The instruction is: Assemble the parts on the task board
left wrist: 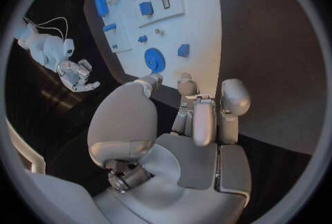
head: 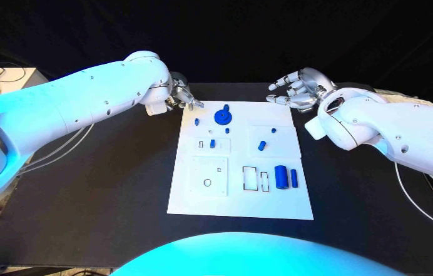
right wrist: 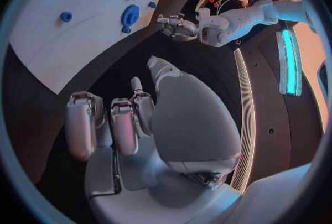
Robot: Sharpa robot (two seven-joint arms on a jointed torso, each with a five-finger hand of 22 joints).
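Meanwhile, task board (head: 242, 196) carries scattered blue parts (head: 281, 176).

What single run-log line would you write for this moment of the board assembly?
stage: before any pick | left hand: empty, at task board's far-left corner | right hand: open, empty, at far-right corner | round blue part: on board, untouched

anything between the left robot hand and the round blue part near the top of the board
Nothing: in the head view the left robot hand hovers near the round blue part, with bare task board corner between.
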